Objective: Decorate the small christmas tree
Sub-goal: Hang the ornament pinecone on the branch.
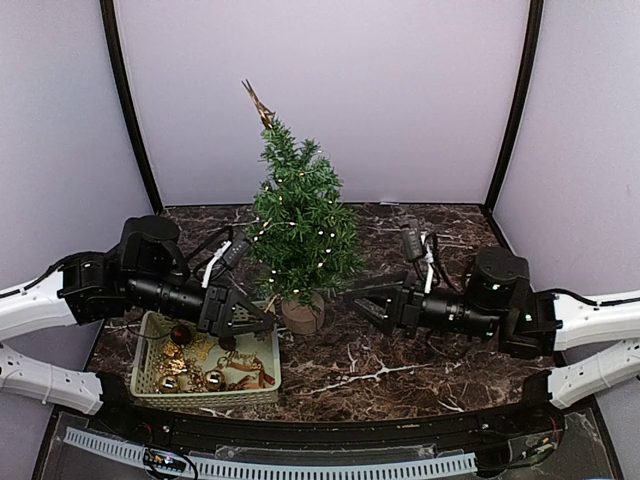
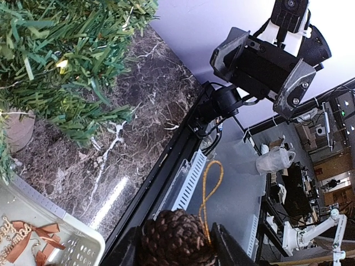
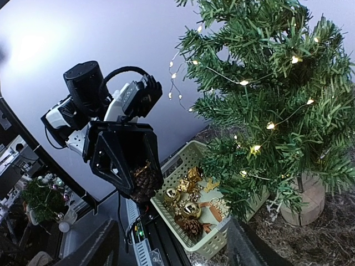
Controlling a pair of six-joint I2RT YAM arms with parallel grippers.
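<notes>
top view: small christmas tree [image 1: 300, 215] stands upright mid-table on a round wooden base [image 1: 302, 314], between the two arms. basket [image 1: 205, 397] of ornaments sits near the front left, just beside the base. left gripper [image 1: 250, 315] hangs over the basket's right edge, close to the lowest branches. what it grips is hard to make out here. right gripper [image 1: 352, 303] is on the other side of the trunk, near the base but apart from it, with its jaws spread and nothing between them.

left wrist view: a pinecone [image 2: 177, 241] is pinched between the left fingers. its gold loop [image 2: 214, 162] sticks up free above the cone. tree branches are at upper left, not touching. the right gripper faces this camera, wide open and empty.

right wrist view: the left jaws are clamped on the pinecone above the basket rim, beside the tree. this arm's own fingers are parted at the frame bottom and touch nothing. lights [image 3: 244, 82] run on thin wire through the branches.

handling, as a judgement: the tree looks light and top-heavy on its small base, so a push on a branch could tip or slide it. the needles are soft and bendy, and the wire can snag. steady it at the trunk or base, not the foliage. hang the loop over a stiff branch tip. the cone is light and rigid, so a modest pinch is enough.
</notes>
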